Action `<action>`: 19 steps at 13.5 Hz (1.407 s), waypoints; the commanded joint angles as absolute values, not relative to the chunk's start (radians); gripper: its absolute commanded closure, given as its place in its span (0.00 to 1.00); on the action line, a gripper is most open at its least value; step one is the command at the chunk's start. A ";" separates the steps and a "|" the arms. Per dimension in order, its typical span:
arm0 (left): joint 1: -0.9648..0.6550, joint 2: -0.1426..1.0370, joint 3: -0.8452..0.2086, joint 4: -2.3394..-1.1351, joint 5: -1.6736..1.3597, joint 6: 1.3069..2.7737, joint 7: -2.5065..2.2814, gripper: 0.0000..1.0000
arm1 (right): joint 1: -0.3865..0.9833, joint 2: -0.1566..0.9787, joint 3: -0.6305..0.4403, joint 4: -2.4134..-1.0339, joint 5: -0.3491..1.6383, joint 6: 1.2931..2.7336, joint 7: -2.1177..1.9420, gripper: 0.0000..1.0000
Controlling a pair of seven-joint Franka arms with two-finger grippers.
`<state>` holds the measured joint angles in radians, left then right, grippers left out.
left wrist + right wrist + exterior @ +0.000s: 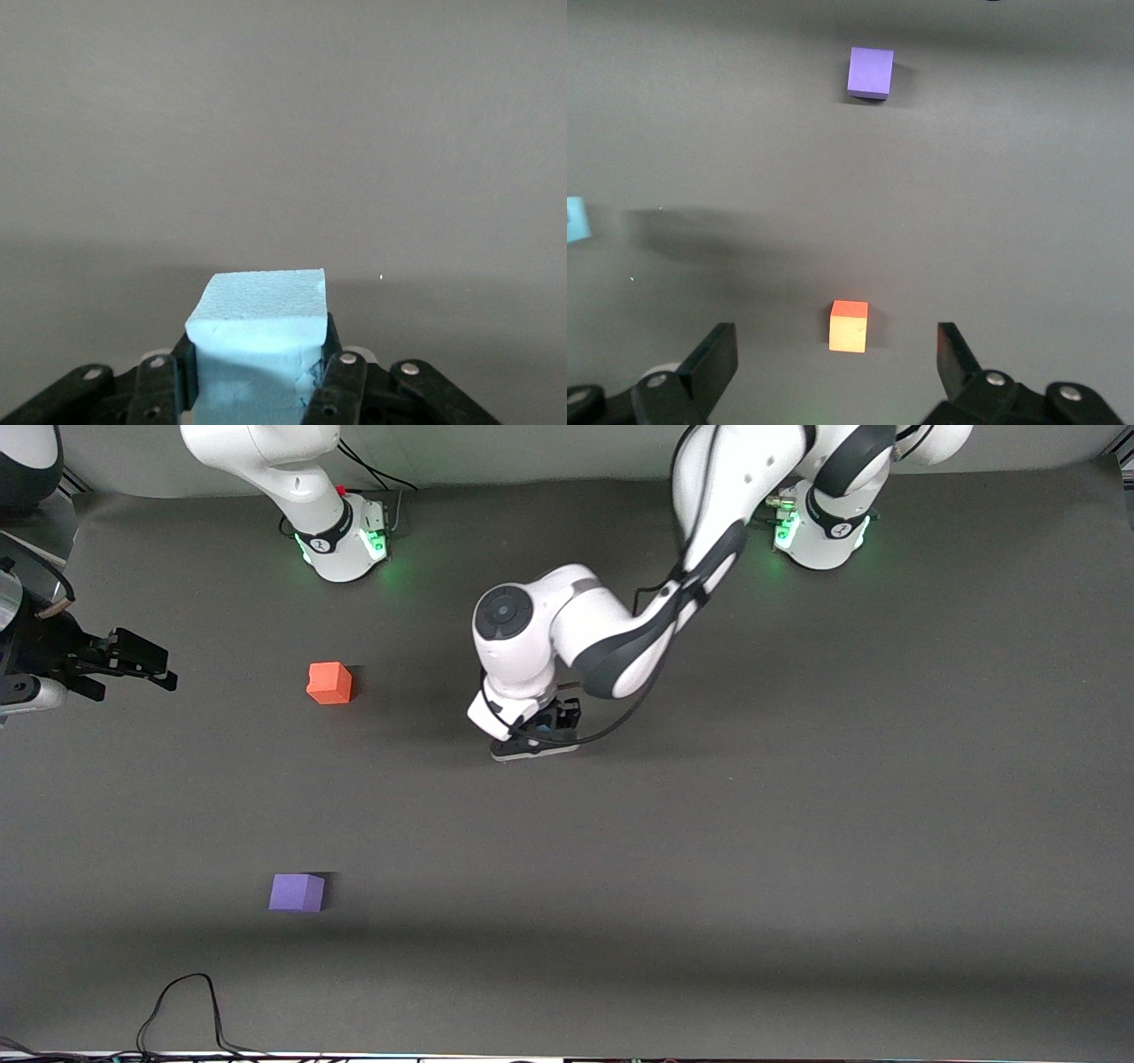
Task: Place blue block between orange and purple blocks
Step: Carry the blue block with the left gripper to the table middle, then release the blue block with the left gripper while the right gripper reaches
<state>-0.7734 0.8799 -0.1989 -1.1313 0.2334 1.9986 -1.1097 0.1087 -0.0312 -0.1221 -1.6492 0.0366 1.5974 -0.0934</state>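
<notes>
- Dark grey matting covers the counter [797, 850] in the front view, with both arm bases standing along its upper edge and a black cable [182, 1010] looping in at the edge nearest the camera.
- Front view: the left end effector [536, 737] hangs well above the middle of the counter, and a sliver of the blue block [540, 729] shows between its black fingers. The orange block [330, 683] lies toward the right arm's end. The purple block [297, 892] lies nearer to the camera than the orange one, well apart from it. The right end effector [133, 660] hangs at the counter's edge at the right arm's end, where that arm waits.
- Left wrist view: the left end effector [257, 376] is pinching the blue block [259, 336], a black finger [341, 385] pressed against each side. A dent marks the block's face near one finger. Only bare grey counter [283, 133] lies ahead.
- Right wrist view: the right end effector [837, 359] has its fingers [713, 359] spread wide with nothing between them. The orange block [849, 326] rests on the counter below the gap, the purple block [870, 72] lies well apart from it, and an edge of the blue block [576, 220] shows at the frame's border.
</notes>
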 commanded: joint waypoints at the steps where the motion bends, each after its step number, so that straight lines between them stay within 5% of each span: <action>1: -0.798 0.922 -0.183 -1.182 0.296 2.100 -1.127 0.64 | 0.104 -0.035 -0.117 -1.651 0.038 1.597 -0.092 0.00; 5: -0.801 0.968 -0.183 -1.190 0.307 2.144 -1.127 0.57 | 0.104 -0.032 -0.117 -1.649 0.037 1.597 -0.092 0.00; 7: -0.798 0.962 -0.183 -1.189 0.308 2.134 -1.126 0.00 | 0.104 -0.031 -0.117 -1.649 0.038 1.597 -0.092 0.00; 15: -0.562 0.737 -0.213 -1.068 0.112 1.761 -1.003 0.00 | 0.113 -0.041 -0.046 -1.644 0.051 1.594 -0.065 0.00; 19: -0.280 0.524 -0.213 -1.299 0.066 1.753 -0.746 0.00 | 0.320 -0.032 -0.046 -1.635 0.072 1.601 0.209 0.00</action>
<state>-0.3924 0.6472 -0.1986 -1.1185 0.1044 1.7398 -0.8593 0.2134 -0.0314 -0.0428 -1.6456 0.0651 1.5993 0.0588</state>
